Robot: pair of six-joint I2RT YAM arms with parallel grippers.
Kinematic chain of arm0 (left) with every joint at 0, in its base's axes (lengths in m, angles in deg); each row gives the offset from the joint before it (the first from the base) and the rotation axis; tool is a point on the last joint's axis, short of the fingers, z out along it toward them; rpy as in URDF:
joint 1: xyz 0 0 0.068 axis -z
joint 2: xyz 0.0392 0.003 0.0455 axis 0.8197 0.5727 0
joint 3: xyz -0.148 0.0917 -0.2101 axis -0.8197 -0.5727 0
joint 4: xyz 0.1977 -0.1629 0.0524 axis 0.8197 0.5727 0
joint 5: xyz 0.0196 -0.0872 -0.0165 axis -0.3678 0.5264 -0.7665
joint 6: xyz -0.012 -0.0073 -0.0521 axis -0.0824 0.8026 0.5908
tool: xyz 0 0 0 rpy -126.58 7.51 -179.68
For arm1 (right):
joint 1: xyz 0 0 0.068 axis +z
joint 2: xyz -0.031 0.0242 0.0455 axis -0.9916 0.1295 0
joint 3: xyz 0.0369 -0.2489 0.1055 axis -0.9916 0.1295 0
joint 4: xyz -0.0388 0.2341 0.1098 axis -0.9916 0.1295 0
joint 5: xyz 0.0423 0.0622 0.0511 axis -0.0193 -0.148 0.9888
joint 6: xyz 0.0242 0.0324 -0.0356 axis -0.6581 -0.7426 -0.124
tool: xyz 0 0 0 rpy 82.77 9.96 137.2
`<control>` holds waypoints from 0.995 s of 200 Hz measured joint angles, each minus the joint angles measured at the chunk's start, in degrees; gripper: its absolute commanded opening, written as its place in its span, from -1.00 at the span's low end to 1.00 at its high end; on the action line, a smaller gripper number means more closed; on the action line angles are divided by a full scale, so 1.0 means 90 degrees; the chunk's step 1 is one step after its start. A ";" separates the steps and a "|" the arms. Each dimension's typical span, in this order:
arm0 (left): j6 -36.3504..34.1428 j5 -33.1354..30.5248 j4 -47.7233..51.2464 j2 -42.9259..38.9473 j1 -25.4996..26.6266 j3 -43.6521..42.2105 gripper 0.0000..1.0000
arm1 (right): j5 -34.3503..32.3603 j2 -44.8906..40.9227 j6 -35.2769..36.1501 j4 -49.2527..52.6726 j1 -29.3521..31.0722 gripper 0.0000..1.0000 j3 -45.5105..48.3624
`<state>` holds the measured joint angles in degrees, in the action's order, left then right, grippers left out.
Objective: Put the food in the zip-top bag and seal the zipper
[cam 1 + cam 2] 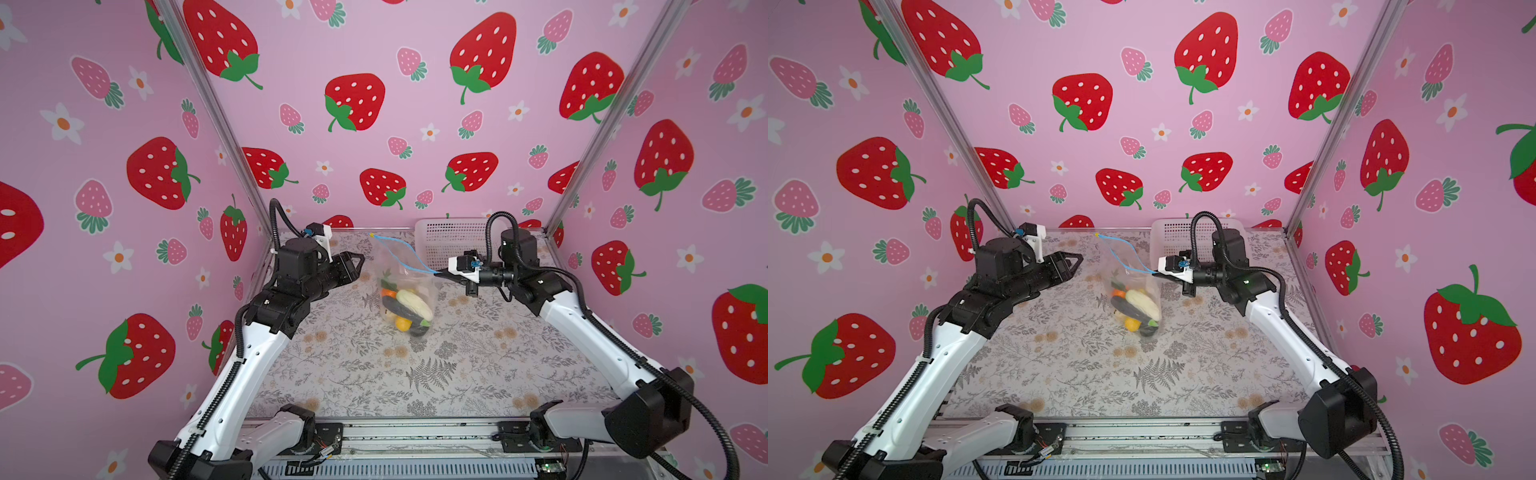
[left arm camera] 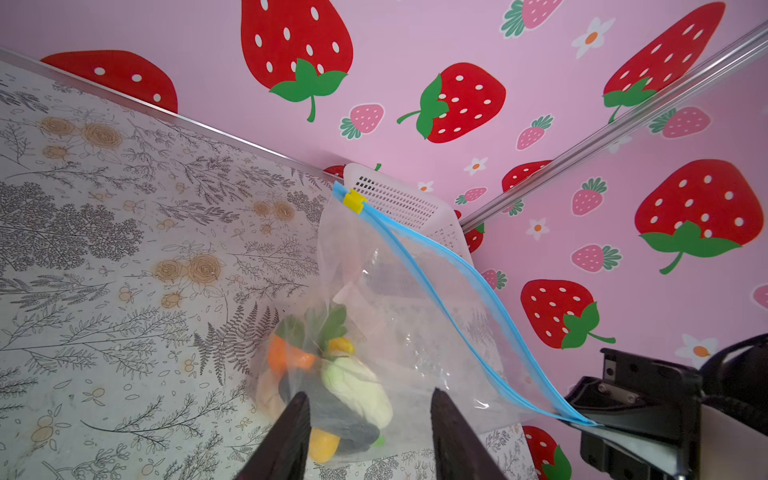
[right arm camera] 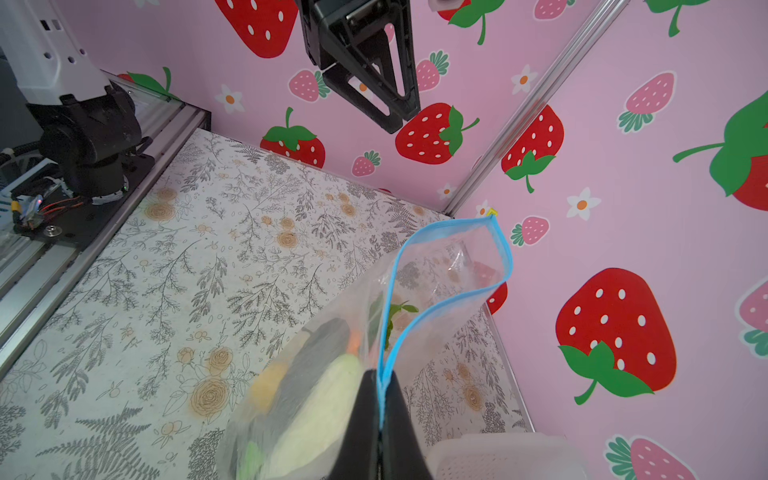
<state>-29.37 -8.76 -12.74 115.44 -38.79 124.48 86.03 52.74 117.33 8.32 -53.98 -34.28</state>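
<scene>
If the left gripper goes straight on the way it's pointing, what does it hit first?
Most likely the bag, near the food; the left gripper isn't touching it, though depth is unclear.

Robot test booth, strawberry-print walls [image 1: 374, 50], aluminium frame [image 1: 222, 120]

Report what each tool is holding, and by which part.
Right tool pinches the zip-top bag by one end of its blue zipper; left tool is open, holding nothing.

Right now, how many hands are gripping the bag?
1. The right hand is shut on one end of the zipper. The left hand is open and apart from the bag, on its opposite side.
</scene>
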 measured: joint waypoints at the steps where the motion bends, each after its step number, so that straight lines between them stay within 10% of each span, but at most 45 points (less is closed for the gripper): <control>1: -0.0012 0.0019 -0.0015 0.0000 -0.0010 -0.0010 0.01 | 0.0002 0.0005 0.0012 0.0015 -0.0010 -1.00 -0.0010; 105: -0.1702 0.1144 -0.3237 -0.0627 -0.0600 -0.2603 -0.01 | 0.0874 0.0692 0.1520 0.1821 -0.0879 -1.00 -0.1059; 199: -0.2764 0.3424 -0.5025 0.1428 -0.1486 -0.2492 0.08 | 0.1668 0.1260 0.3308 0.3266 -0.1314 -1.00 -0.1457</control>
<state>-54.24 22.06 -57.96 128.29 -52.16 102.06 101.05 64.09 147.10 37.72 -65.80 -47.40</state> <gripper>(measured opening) 0.537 0.045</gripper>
